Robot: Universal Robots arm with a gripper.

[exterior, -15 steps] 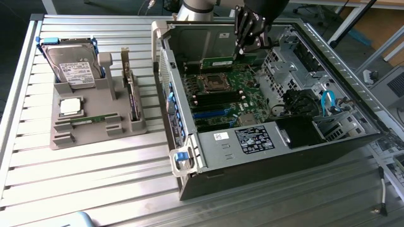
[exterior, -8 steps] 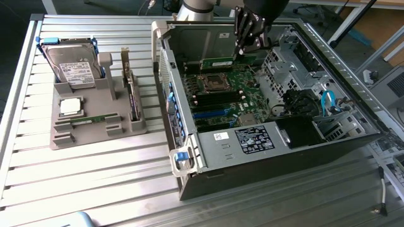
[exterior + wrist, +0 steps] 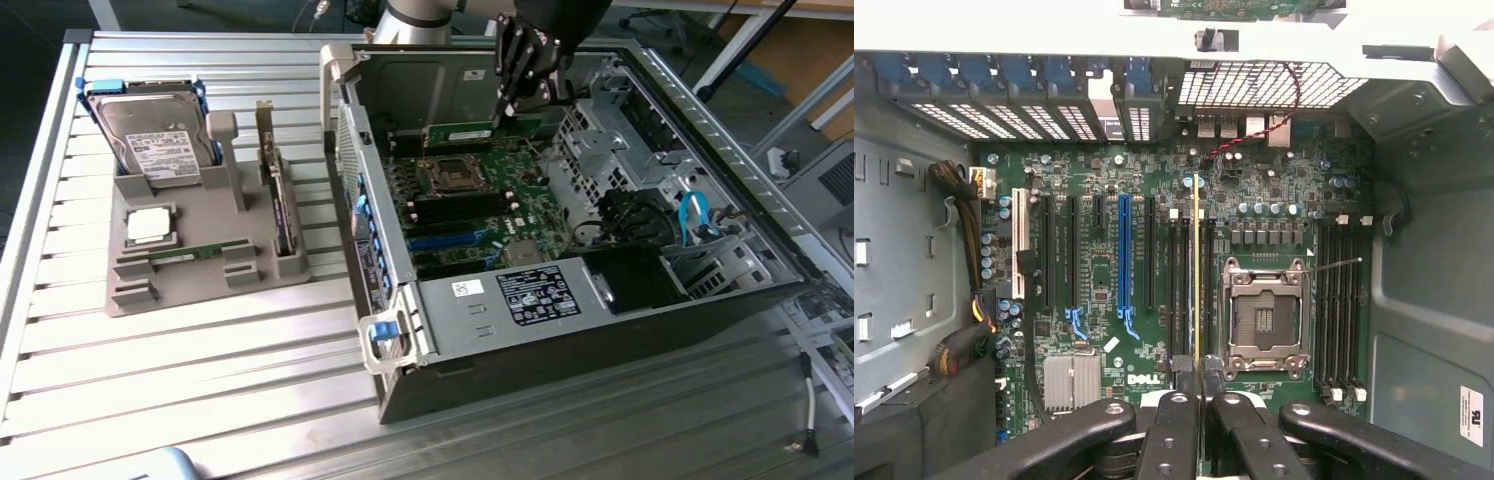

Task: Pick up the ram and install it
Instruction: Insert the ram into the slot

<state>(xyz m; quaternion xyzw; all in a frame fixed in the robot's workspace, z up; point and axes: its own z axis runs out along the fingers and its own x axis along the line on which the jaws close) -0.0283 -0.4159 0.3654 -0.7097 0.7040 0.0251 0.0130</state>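
**Ram held edge-on over the memory slots**

The gripper (image 3: 514, 98) stands inside the open computer case (image 3: 454, 330). Its fingers (image 3: 1172, 430) are clamped on the ram (image 3: 1197, 270), which the wrist view shows edge-on as a thin yellow-green line. That line runs along a bank of dark memory slots (image 3: 1179, 280) just beside the processor socket (image 3: 1266, 315). The stick touches no slot. A second slot bank (image 3: 1339, 300) lies on the socket's other side, and a blue expansion slot (image 3: 1123, 250) stands among black ones beyond the first bank.

In the exterior view the stick hangs below the fingers, over the middle of the case, with the metal drive cage (image 3: 601, 135) close by on the exterior view's right. Walls close the board in on every side, and the case is open above.

On the slatted table (image 3: 200, 400), well apart on the exterior view's left, a grey holder (image 3: 187, 290) carries the second ram stick (image 3: 200, 250), a hard drive (image 3: 154, 140) and an expansion card (image 3: 280, 205).
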